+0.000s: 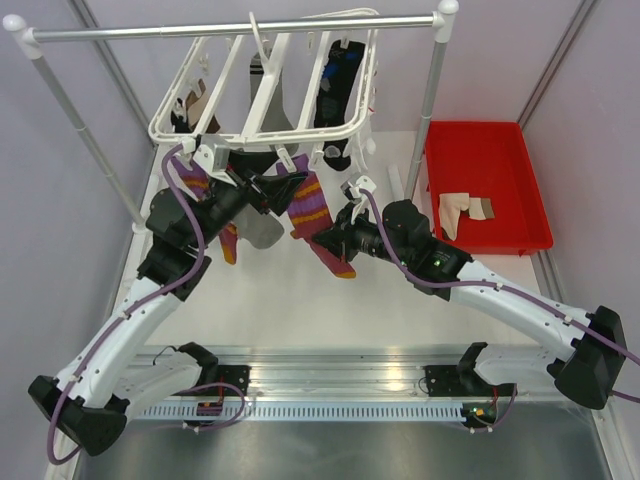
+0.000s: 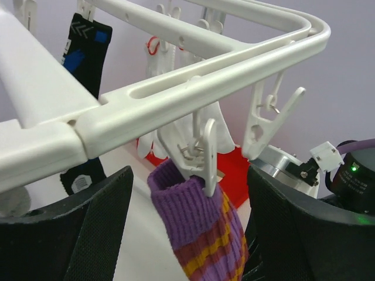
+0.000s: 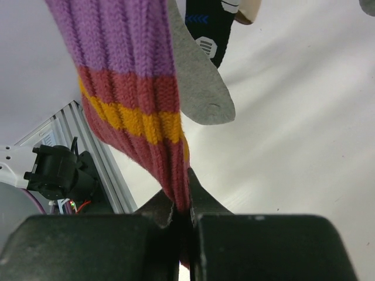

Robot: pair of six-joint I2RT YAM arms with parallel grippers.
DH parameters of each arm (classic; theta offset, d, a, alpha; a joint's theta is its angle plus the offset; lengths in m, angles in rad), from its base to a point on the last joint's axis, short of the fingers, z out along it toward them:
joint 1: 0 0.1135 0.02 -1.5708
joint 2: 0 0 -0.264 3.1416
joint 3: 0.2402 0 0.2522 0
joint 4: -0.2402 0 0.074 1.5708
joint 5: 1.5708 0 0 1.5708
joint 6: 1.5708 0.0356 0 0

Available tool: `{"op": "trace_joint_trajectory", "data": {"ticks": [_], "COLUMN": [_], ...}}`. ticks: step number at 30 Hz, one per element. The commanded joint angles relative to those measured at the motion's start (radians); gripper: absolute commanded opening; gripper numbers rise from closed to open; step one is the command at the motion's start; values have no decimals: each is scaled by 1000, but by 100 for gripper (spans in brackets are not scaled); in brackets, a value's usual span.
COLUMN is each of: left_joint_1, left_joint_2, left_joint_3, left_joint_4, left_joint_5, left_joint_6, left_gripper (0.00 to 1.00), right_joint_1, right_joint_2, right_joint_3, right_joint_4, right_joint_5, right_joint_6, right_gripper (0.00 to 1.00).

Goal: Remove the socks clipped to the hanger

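Note:
The white hanger (image 1: 262,128) hangs from a metal rail with several socks clipped under it. A purple sock with orange stripes (image 1: 312,205) dangles from a front clip (image 2: 205,155). My left gripper (image 1: 283,183) is up at that clip, open, its black fingers on either side of the sock's purple cuff (image 2: 187,205) without touching it. Lower down, my right gripper (image 1: 333,238) is shut on the sock's maroon end (image 3: 179,175), pinched between the pads. A grey sock (image 3: 199,88) and a black-and-blue sock (image 2: 88,44) hang behind.
A red tray (image 1: 500,150) at the right holds a brown-and-cream sock (image 1: 465,210). The silver rail (image 1: 240,28) stands on slanted posts (image 1: 432,100) at both sides. A second purple striped sock (image 1: 228,240) hangs by the left arm.

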Motion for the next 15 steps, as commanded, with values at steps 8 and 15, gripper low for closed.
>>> {"op": "trace_joint_trajectory", "data": {"ticks": [8,15], "left_joint_1": [6,6], "left_joint_2": [27,33], "left_joint_3": [-37,-43], "left_joint_4": [261,274], "left_joint_5": [37,-3], "left_joint_6": [-201,-244], "left_gripper": [80,68], "right_joint_1": [-3,-3], "right_joint_2": [-16,-22], "right_joint_3": [50,46], "right_joint_4": [14,14], "right_joint_5": [-39,-47], "right_joint_6": [-6,-3], "right_gripper": [1,1]}}
